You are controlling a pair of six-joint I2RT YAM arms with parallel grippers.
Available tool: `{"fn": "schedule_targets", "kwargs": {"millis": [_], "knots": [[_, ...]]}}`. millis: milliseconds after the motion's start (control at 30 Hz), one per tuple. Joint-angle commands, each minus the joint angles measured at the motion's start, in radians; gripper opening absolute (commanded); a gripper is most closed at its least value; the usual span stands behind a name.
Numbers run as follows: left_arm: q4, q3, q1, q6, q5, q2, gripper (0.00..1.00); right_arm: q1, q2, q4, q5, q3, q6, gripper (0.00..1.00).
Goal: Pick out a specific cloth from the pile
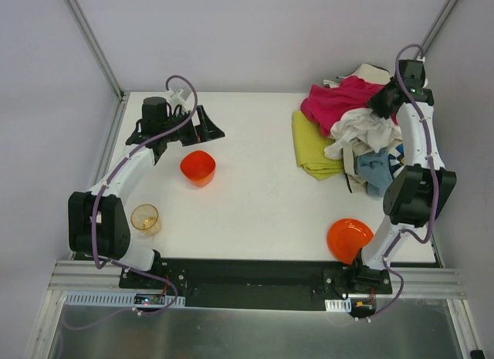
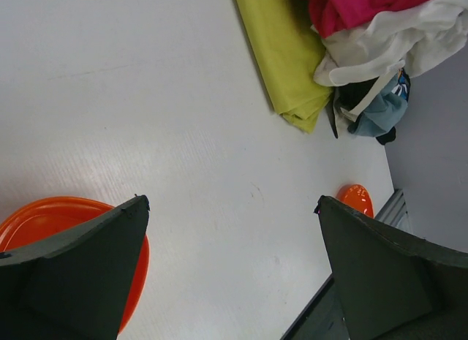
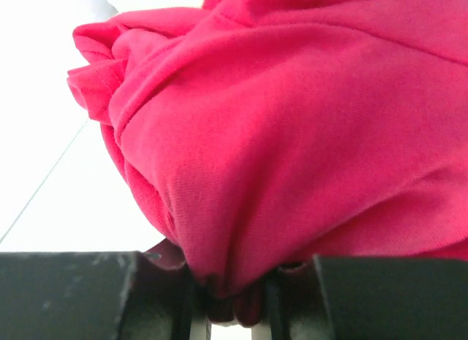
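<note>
Plainly, our right end effector [image 1: 384,104], clamped on the magenta cloth [image 1: 340,100], is nearer the yellow-green cloth [image 1: 312,147], stretched near-to-far to its left; our left end effector [image 1: 204,127] gapes far off.

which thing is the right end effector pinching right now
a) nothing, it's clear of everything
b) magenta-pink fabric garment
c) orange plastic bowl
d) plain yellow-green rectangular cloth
b: in the right wrist view a fold of the magenta-pink fabric garment is bunched in the narrow gap of the right end effector, while the plain yellow-green rectangular cloth lies untouched at the heap's left edge.
</note>
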Motion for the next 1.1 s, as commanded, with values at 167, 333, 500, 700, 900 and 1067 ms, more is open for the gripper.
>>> {"fn": "schedule_targets", "kwargs": {"millis": [167, 333, 500, 700, 900, 1067], "knots": [[0.028, 0.033, -0.042, -0.013, 0.038, -0.002, 0.99, -0.042, -0.230, -0.068, 0.501, 0.219, -0.182, 0.01], [0.028, 0.044, -0.063, -0.016, 0.038, 0.024, 0.99, -0.062, -0.247, -0.093, 0.624, 0.236, -0.246, 0.01], [0.028, 0.062, -0.080, -0.024, 0.049, 0.053, 0.99, -0.081, -0.242, -0.116, 0.641, 0.199, -0.259, 0.01], [0.023, 0.085, -0.103, -0.034, 0.050, 0.088, 0.99, -0.079, -0.209, -0.157, 0.583, 0.086, -0.233, 0.00], [0.012, 0.108, -0.132, -0.056, 0.043, 0.128, 0.99, -0.053, -0.181, -0.148, 0.537, -0.127, -0.211, 0.01], [0.009, 0.120, -0.143, -0.091, 0.043, 0.164, 0.99, -0.039, -0.134, -0.098, 0.433, -0.331, -0.181, 0.01]]}}
